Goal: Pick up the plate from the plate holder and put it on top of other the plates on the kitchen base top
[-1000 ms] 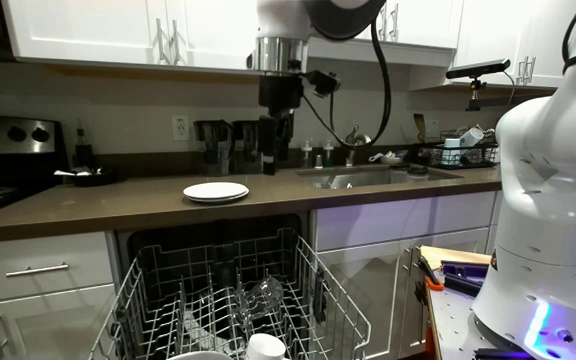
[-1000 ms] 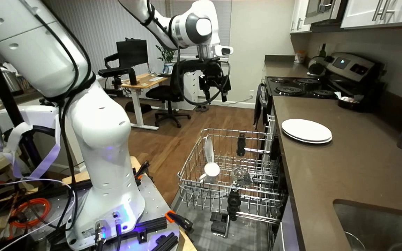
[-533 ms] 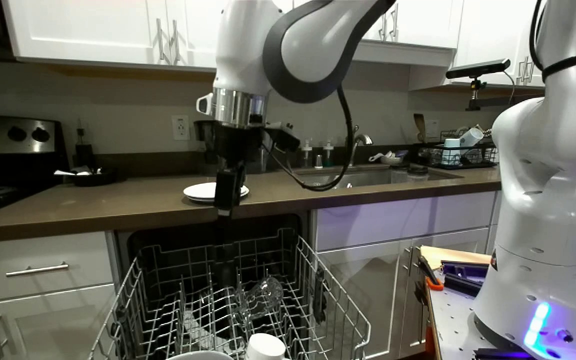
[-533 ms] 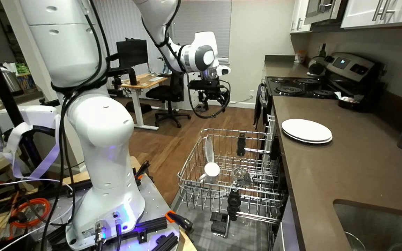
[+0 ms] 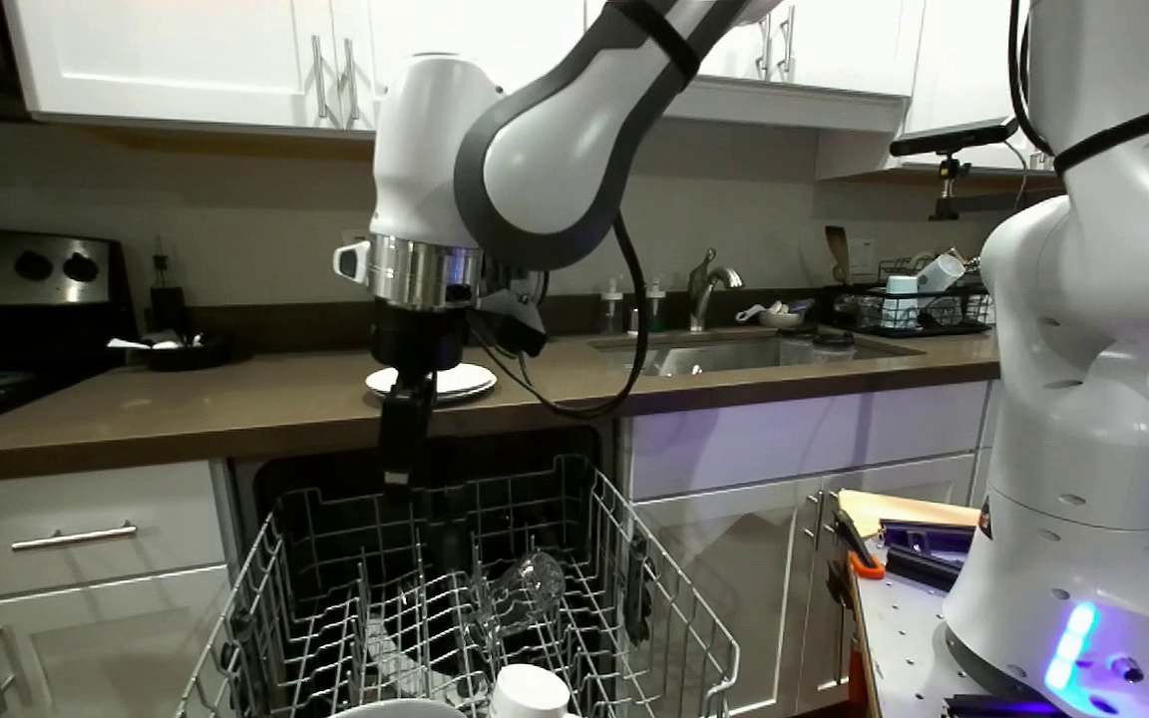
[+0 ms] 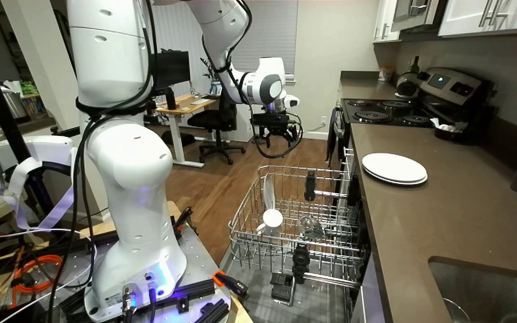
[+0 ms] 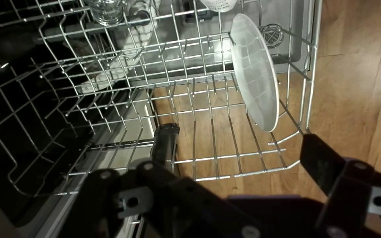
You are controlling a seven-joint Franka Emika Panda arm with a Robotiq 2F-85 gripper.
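The wire plate holder (image 5: 672, 569) is a pulled-out dishwasher rack, also in the other views (image 6: 281, 167) (image 7: 315, 46). One white plate (image 6: 269, 192) stands on edge in it, tilted among the tines, clear in the wrist view (image 7: 255, 72); only its rim shows in an exterior view (image 5: 400, 709). The other plates (image 6: 394, 168) lie stacked on the brown kitchen base top (image 6: 465, 215), partly hidden by my gripper in an exterior view (image 5: 465, 381). My gripper (image 5: 400, 479) (image 6: 281, 140) hangs above the rack, open and empty, apart from the plate.
A white mug (image 6: 271, 219) stands beside the upright plate, and a clear glass (image 6: 311, 226) lies near it in the rack. The counter edge (image 5: 535, 411) runs behind the rack. Dark pitchers stand by the wall. A sink (image 5: 704, 357) and a stove (image 6: 384, 112) flank the counter.
My gripper has moved down and to the left in an exterior view, from counter height to lower over the rack. The plates, mug and glass have not moved.
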